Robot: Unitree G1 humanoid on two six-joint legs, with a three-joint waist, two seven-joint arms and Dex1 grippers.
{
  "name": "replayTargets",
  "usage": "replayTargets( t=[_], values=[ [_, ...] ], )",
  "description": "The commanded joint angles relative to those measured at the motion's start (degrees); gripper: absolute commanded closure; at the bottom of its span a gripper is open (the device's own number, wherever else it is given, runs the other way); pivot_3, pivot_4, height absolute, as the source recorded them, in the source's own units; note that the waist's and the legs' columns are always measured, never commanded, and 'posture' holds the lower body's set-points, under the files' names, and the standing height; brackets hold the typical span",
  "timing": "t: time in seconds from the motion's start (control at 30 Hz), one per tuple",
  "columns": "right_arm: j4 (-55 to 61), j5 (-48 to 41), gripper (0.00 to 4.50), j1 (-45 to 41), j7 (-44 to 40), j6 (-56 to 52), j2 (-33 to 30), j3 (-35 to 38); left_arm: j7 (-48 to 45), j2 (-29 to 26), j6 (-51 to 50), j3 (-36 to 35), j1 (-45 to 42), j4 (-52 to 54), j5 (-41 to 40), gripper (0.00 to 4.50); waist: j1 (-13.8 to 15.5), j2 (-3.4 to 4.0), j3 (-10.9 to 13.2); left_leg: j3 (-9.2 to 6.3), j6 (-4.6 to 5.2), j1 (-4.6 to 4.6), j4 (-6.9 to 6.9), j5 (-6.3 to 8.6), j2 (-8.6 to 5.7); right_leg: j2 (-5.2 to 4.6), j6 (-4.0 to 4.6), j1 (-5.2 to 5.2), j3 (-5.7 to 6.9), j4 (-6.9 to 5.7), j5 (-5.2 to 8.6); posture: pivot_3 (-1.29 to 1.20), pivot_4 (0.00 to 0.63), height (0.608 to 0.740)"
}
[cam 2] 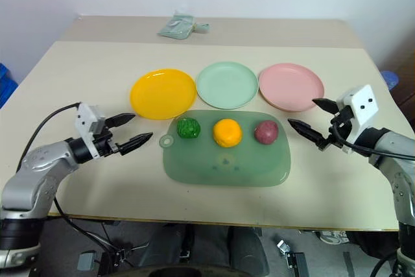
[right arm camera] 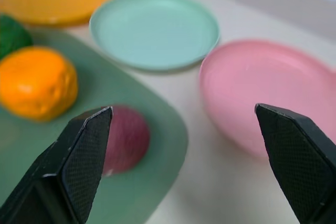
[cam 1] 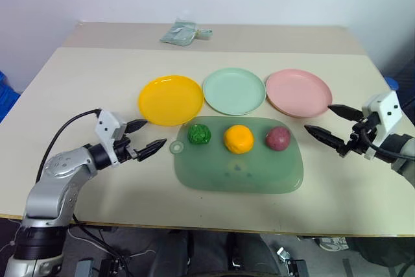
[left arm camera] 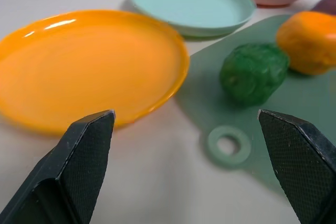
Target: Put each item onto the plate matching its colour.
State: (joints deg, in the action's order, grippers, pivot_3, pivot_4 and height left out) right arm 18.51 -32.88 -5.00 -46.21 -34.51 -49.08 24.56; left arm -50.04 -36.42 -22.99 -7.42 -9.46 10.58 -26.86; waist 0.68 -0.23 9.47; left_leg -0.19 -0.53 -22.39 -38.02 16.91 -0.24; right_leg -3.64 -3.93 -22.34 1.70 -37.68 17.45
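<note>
A beige tabletop carries everything, its far section bearing a pale green cloth bundle near the back wall. On the near half lies a translucent green mat, a ring tab at its left edge. Three plates stand in a row just beyond the mat's far edge: the yellow plate on the left, the green plate in the middle, the pink plate on the right, all bare. The yellow plate's near rim comes up against the mat's far left corner.

Along the mat's far side sit the three toy foods, apart from one another: the green item on the left, the orange item in the middle, the maroon item on the right.

The left pincer hovers just left of the mat, its black fingers spread wide and holding nothing, pointed toward the green item. The right pincer hangs just right of the mat, likewise wide open and empty, aimed at the maroon item and the pink plate.
</note>
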Motion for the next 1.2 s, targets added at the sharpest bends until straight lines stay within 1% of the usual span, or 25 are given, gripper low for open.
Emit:
replayTargets(
  t=[0.03,0.17,0.27,0.4,0.5,0.6,0.7,0.8,0.83,0.87,0.97,1.07,1.2],
  values=[
    [5.7,-3.61,0.07,-2.96,0.09,-1.95,-1.27,0.37,-3.66,-0.71,2.36,2.81,-3.64,-0.53,0.89,0.0,-0.02,0.0,0.0,0.0,0.0,0.0,0.0,0.0,0.0,0.01,0.0,0.0,0.0,0.0,0.0,0.0,0.15,0.74],
    [10.48,-8.12,0.07,-5.93,0.07,-5.96,-0.89,-2.87,-9.27,-1.47,5.33,7.97,-9.67,-6.29,4.18,0.0,-0.05,-0.01,0.0,0.0,0.0,0.0,0.0,0.0,0.01,0.05,0.0,-0.01,0.0,-0.02,0.0,0.0,0.15,0.74],
    [13.5,-9.54,0.07,-6.62,-0.05,-6.99,-0.03,-6.73,-12.34,-0.58,7.43,11.19,-14.42,-11.27,6.21,0.0,-0.01,-0.03,0.02,-0.01,0.01,0.0,-0.01,0.0,0.0,0.06,0.0,-0.01,0.0,-0.02,0.0,0.0,0.15,0.74],
    [17.35,-9.53,0.07,-4.17,-0.13,-6.35,1.42,-11.31,-14.29,1.24,11.88,14.67,-17.99,-17.38,9.99,0.0,0.07,-0.04,0.02,-0.01,0.04,-0.05,-0.04,0.02,-0.02,0.06,-0.02,-0.04,0.01,-0.01,-0.01,0.0,0.15,0.74],
    [18.56,-9.02,0.07,-1.87,0.17,-5.49,2.05,-12.24,-13.92,3.87,14.42,16.03,-19.49,-20.85,11.65,0.0,0.09,-0.06,0.03,-0.01,0.06,-0.06,-0.06,0.02,-0.03,0.06,-0.05,-0.03,0.01,-0.01,-0.02,0.0,0.15,0.74],
    [19.42,-9.12,0.07,0.17,0.51,-4.87,2.31,-11.69,-14.09,5.63,15.66,16.6,-19.88,-22.75,12.61,0.0,0.05,-0.09,0.05,-0.02,0.06,-0.07,-0.1,0.02,-0.03,0.06,-0.07,-0.03,0.01,-0.02,-0.03,0.0,0.15,0.74],
    [19.6,-9.07,0.0,1.88,0.29,-4.12,2.06,-10.73,-13.16,6.18,17.33,17.18,-20.43,-25.24,14.82,0.83,-0.04,-0.09,0.05,-0.03,0.06,-0.07,-0.1,0.02,-0.02,0.08,-0.07,-0.05,0.01,-0.04,-0.04,0.0,0.15,0.74],
    [18.92,-8.42,0.0,3.93,0.04,-2.99,1.46,-8.77,-13.13,7.11,18.94,16.53,-20.61,-25.85,14.51,2.3,0.03,-0.09,0.05,-0.03,0.06,-0.07,-0.1,0.02,-0.02,0.09,-0.07,-0.06,0.01,-0.06,-0.03,0.0,0.15,0.74],
    [18.58,-8.21,0.0,4.47,0.0,-2.62,1.31,-8.13,-12.83,7.37,19.41,16.25,-20.71,-25.97,14.48,2.68,0.04,-0.09,0.05,-0.02,0.06,-0.08,-0.1,0.02,-0.02,0.08,-0.07,-0.06,0.01,-0.05,-0.03,0.0,0.15,0.74],
    [17.73,-7.73,0.0,5.35,-0.21,-2.09,1.03,-6.76,-12.62,7.77,19.03,15.74,-21.04,-25.92,13.87,2.82,0.05,-0.09,0.05,-0.02,0.07,-0.08,-0.11,0.02,-0.03,0.08,-0.07,-0.05,0.01,-0.05,-0.03,0.0,0.15,0.74],
    [14.1,-5.77,0.0,8.65,-1.73,-0.1,-0.25,-1.5,-11.67,9.08,16.84,13.8,-22.81,-25.89,11.68,2.82,0.26,-0.12,0.06,-0.03,0.07,-0.08,-0.13,0.02,-0.04,0.07,-0.08,-0.03,0.01,-0.05,-0.04,0.0,0.15,0.74],
    [11.52,-4.56,0.0,10.79,-3.33,1.72,-1.05,1.43,-10.39,10.12,14.55,12.33,-24.55,-26.21,10.41,2.82,0.13,-0.17,0.08,-0.03,0.07,-0.09,-0.14,0.03,-0.05,0.07,-0.11,-0.02,0.01,-0.04,-0.05,0.0,0.15,0.74],
    [8.61,-2.74,0.0,12.44,-4.75,4.43,-0.84,3.0,-0.17,13.86,16.97,11.81,-32.21,-35.26,15.88,2.82,0.11,-0.17,0.08,-0.03,0.07,-0.06,-0.16,0.02,-0.04,0.11,-0.11,-0.02,0.01,-0.1,-0.05,0.0,0.15,0.74]
  ],
)
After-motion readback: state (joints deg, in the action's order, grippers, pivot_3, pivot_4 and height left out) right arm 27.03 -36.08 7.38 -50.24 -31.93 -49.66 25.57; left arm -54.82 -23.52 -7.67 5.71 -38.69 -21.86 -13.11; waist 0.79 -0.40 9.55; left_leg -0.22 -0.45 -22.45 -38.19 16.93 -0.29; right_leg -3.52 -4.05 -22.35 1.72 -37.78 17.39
